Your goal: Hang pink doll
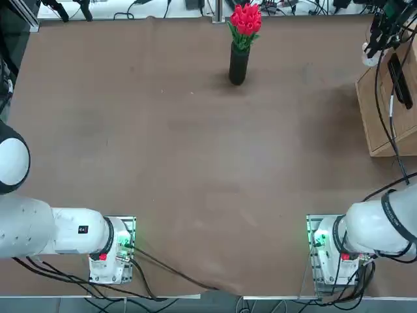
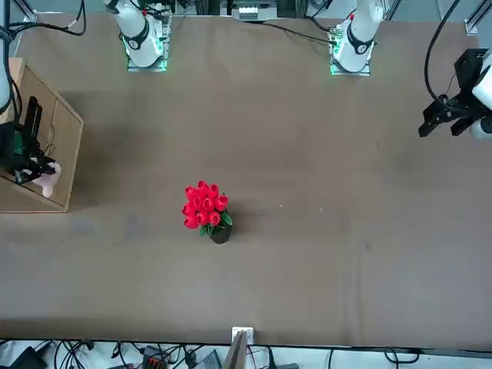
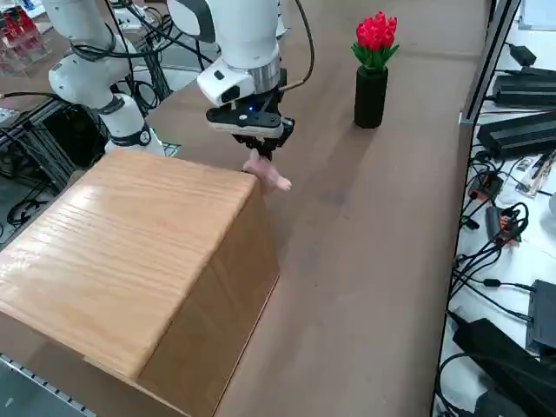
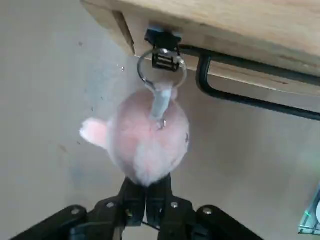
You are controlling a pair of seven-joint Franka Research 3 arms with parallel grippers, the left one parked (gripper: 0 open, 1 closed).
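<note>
While the right end effector, clamped on the pink doll, holds it at the wooden box front, the key ring meets the black hook; hanging is underway, and release should follow confirmed seating.

The pink doll is a small, round, pale pink plush with a whitish patch and one small ear showing, its metal key ring touching a black hook.
</note>
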